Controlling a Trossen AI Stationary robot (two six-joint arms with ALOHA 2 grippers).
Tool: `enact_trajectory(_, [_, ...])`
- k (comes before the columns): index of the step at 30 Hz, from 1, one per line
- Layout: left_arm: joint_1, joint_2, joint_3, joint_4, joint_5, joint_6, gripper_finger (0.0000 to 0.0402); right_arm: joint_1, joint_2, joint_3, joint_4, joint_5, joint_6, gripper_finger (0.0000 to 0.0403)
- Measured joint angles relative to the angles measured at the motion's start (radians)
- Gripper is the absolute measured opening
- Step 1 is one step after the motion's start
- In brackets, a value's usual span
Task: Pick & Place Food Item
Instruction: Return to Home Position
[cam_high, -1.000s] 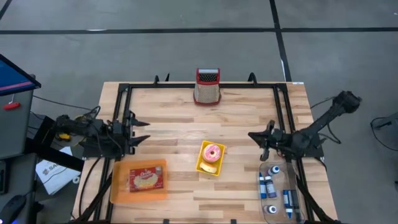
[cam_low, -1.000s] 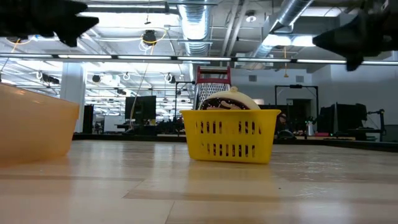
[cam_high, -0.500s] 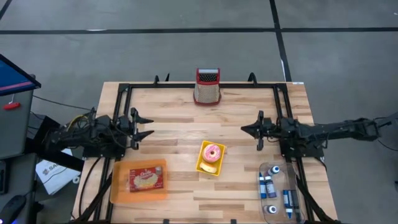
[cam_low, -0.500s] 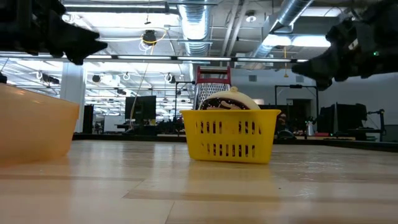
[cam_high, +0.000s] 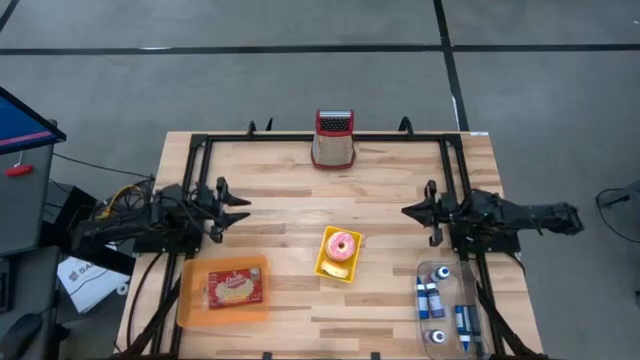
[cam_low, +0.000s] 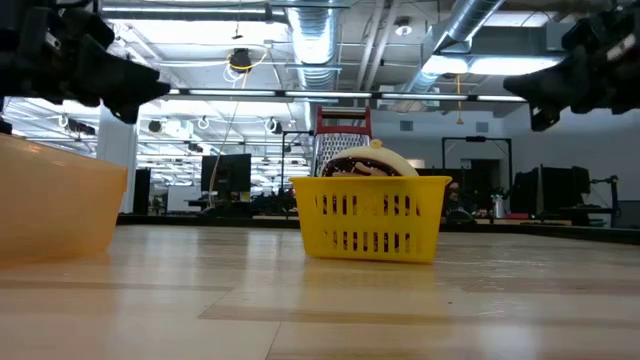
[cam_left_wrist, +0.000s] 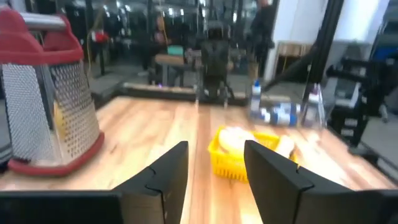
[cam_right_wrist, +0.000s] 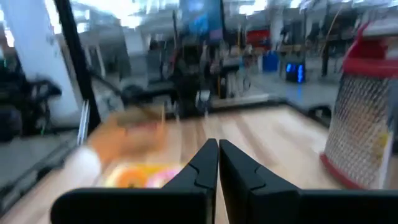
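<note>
A yellow basket (cam_high: 339, 256) stands mid-table on its base, holding a pink-frosted donut (cam_high: 342, 244) and a pale food piece (cam_high: 337, 268). The same basket (cam_low: 371, 217) shows in the low view and, as the yellow basket (cam_left_wrist: 239, 152), in the left wrist view. An orange tray (cam_high: 196, 298) at the near left holds a red-and-yellow food packet (cam_high: 235, 289). My left gripper (cam_high: 244, 208) hovers open at the table's left, pointing level toward the basket. My right gripper (cam_high: 405, 211) hovers shut at the right, pointing level toward the left. Nothing is held by either one.
A red-topped metal grater (cam_high: 334, 138) stands at the far edge's middle. A clear bin (cam_high: 447, 330) with small bottles sits at the near right. A black frame (cam_high: 300, 137) runs along the table's edges. Bare wood lies between the grippers and the basket.
My left gripper has swung a little toward the table's middle and sunk, and its fingers have drawn closer together while staying apart. My right arm has folded down from a raised, bent pose. Its gripper now points level across the table and stays shut. No object has moved.
</note>
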Motion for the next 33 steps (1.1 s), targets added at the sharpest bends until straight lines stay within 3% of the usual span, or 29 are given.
enact_trajectory(3, [-0.003,0.000,-0.042,0.110,-0.002,-0.030,0.0141,0.041,0.005,0.000,-0.023,0.061,-0.010,0.0008])
enact_trajectory(11, [-0.037,0.000,-0.042,0.178,0.095,-0.022,0.0116,0.127,0.031,0.000,-0.019,0.113,-0.030,0.0008])
enact_trajectory(14, [-0.038,0.000,-0.042,0.176,0.052,0.013,0.0111,0.132,0.024,0.000,-0.019,0.126,-0.041,0.0008])
enact_trajectory(20, [-0.038,0.015,-0.042,0.172,-0.180,0.002,0.0111,0.109,0.021,0.001,-0.018,0.138,-0.051,0.0008])
enact_trajectory(33, [-0.038,0.162,-0.042,0.163,-0.195,-0.073,0.0113,0.110,0.028,0.001,-0.019,0.138,-0.025,0.0008])
